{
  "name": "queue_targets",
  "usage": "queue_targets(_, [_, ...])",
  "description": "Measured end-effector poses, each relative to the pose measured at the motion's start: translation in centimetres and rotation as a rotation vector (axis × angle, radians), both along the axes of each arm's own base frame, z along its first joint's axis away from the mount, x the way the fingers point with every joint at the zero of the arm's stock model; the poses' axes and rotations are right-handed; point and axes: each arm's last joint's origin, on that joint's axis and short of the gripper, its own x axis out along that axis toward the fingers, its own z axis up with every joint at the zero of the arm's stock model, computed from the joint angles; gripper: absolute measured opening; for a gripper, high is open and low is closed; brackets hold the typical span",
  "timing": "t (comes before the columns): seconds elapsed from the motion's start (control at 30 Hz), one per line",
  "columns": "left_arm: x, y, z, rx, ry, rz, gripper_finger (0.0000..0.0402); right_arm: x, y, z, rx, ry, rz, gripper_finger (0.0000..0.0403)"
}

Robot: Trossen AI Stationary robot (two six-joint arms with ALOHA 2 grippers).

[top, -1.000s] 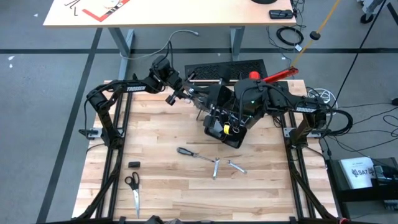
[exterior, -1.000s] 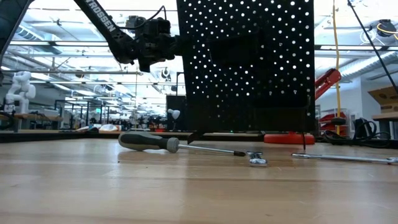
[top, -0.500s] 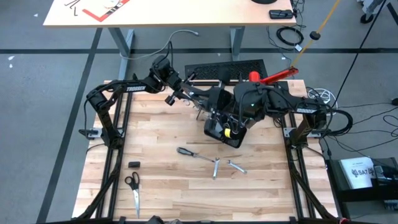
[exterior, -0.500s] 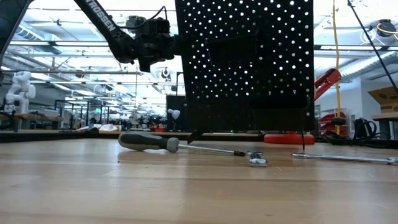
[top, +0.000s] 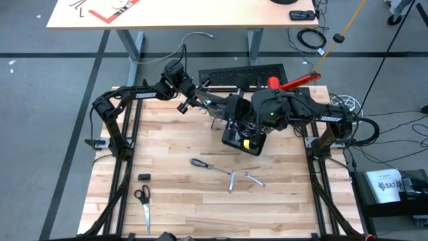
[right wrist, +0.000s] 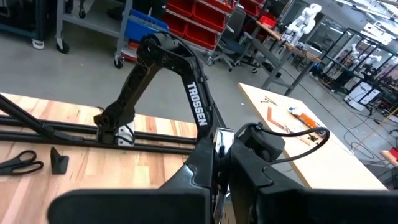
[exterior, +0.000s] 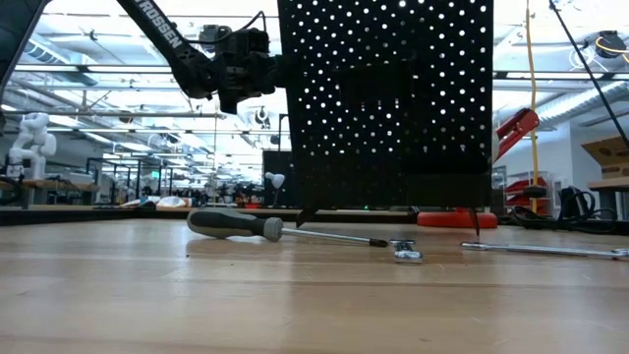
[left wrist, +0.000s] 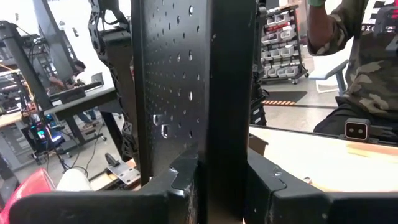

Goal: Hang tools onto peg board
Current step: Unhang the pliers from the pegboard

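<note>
The worktop [top: 180, 167] is pale wood planks, and the peg board [exterior: 385, 103] stands upright near its far edge, between the two arms. In the low view the board is a black perforated panel raised clear of the wood.

The left gripper [top: 204, 102] is at the board's left edge, closed on that edge: in the left wrist view its fingers [left wrist: 180, 180] sit either side of the black panel. The right gripper [top: 244, 130] is at the board's right side, above the black bin [top: 242, 138] fixed to the board; its fingers are closed, and no board edge shows between them in the right wrist view, though whether they hold anything is not clear.

In front of the board, nearer the worktop's middle, lies a screwdriver [top: 204, 165] with a dark handle. Just right of it lie two thin wrenches [top: 242, 178]. Scissors [top: 143, 203] lie well left of the board near the front edge, with a small black block [top: 144, 177] just beyond them.
</note>
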Motion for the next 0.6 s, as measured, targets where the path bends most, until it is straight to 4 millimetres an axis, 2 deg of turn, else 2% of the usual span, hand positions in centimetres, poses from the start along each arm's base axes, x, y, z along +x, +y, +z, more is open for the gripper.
queue_targets(0.3, [0.0, 0.0, 0.0, -0.009, 0.01, 0.0, 0.008, -0.1, 0.0, -0.2, 0.049, 0.001, -0.025, 0.0013])
queue_targets(0.6, [0.0, 0.0, -0.1, -0.019, 0.021, 0.001, 0.008, -0.2, 1.0, 0.3, -0.004, -0.078, -0.202, 0.0013])
